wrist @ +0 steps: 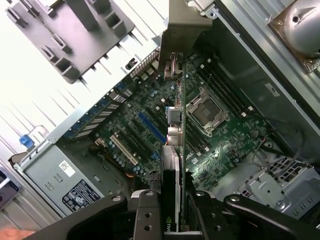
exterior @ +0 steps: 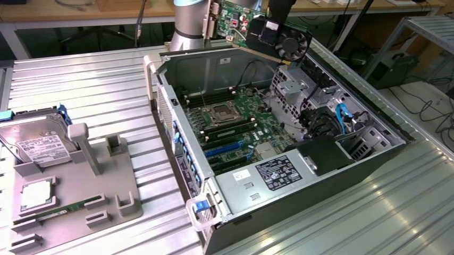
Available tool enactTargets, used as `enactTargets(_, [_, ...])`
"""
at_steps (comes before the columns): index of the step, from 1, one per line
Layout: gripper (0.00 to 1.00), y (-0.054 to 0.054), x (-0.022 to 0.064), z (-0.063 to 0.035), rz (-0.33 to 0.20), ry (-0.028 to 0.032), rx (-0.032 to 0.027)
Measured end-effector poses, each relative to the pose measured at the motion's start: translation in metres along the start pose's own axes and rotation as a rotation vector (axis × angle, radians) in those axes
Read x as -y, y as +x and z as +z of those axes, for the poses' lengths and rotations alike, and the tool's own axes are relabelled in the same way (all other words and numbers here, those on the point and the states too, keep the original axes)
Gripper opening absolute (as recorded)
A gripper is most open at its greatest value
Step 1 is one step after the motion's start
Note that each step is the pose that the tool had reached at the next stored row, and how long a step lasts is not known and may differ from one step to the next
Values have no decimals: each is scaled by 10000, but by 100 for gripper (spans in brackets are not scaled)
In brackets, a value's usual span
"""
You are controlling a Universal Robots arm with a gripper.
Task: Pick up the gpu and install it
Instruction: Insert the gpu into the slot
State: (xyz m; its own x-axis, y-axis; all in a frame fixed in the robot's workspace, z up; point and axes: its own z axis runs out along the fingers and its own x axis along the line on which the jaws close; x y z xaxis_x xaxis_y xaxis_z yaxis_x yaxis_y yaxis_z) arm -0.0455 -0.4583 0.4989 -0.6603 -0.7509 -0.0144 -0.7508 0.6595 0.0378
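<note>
The gpu [exterior: 273, 36] hangs in the air over the far end of the open computer case [exterior: 186, 159]. It is a green board with a black fan shroud and it is tilted. My gripper [exterior: 279, 10] comes down on it from above and is shut on it. In the wrist view the gpu [wrist: 171, 165] shows edge-on between my two fingers [wrist: 145, 210], with its metal bracket end pointing away from me. Below it lies the motherboard [wrist: 215, 145] with its blue slots [wrist: 151, 127] and the processor socket [wrist: 205, 111].
A power supply [exterior: 280, 170] and black cable bundles [exterior: 322, 125] fill the near end of the case, and a drive cage [exterior: 294, 85] stands at the far right. At the exterior view's left, a grey fixture tray [exterior: 106, 180] carries a hard drive [exterior: 39, 142], a processor [exterior: 35, 195] and a green memory stick [exterior: 67, 208].
</note>
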Motion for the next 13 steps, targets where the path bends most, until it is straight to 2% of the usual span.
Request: enactTargets(13, [27, 2, -2, 0, -1455, -21, -55])
